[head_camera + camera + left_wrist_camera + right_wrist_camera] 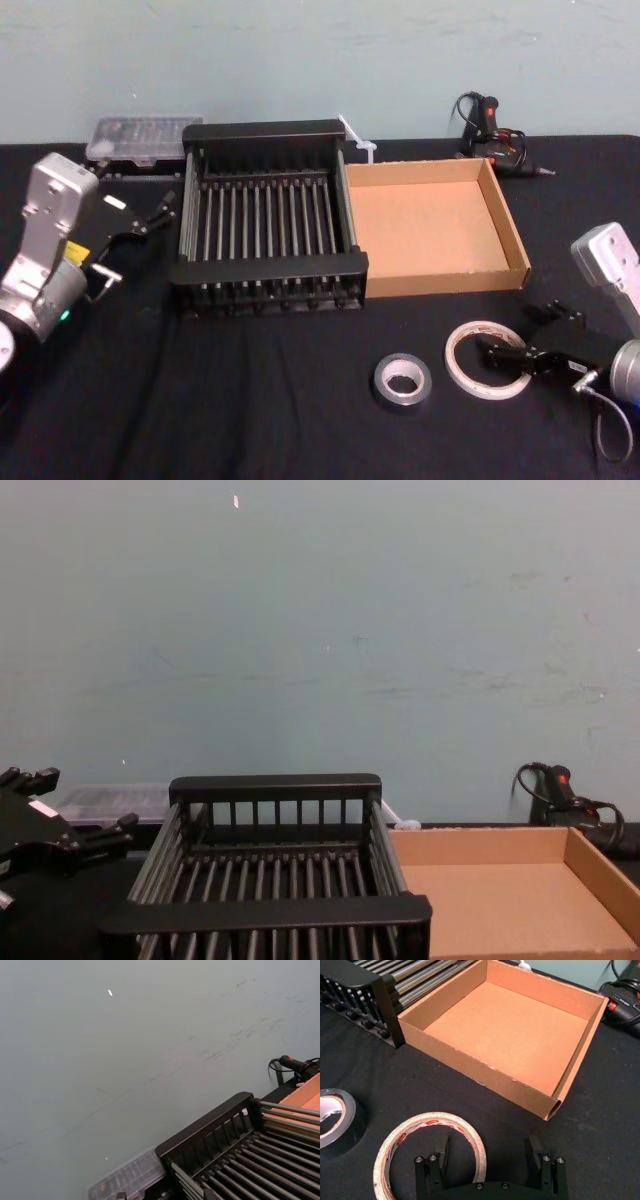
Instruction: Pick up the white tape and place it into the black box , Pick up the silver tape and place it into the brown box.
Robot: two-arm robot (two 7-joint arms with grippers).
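our right pincer (pixel 487 1152) spread open over the white tape's (pixel 427 1147) rim on the table (pixel 250 400), silver tape (pixel 402 380) beside it, left pincer (pixel 150 215) open by the black box (pixel 265 215)

1. The left gripper (pixel 150 215) hangs raised at the robot's left, fingers spread, arm bent at the wrist.
2. The right gripper (pixel 487 1152) sits low, jaws wide apart.

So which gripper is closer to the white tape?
Right. The right gripper is open, straddling the rim of the white tape; the left gripper sits far off, beside the black box.
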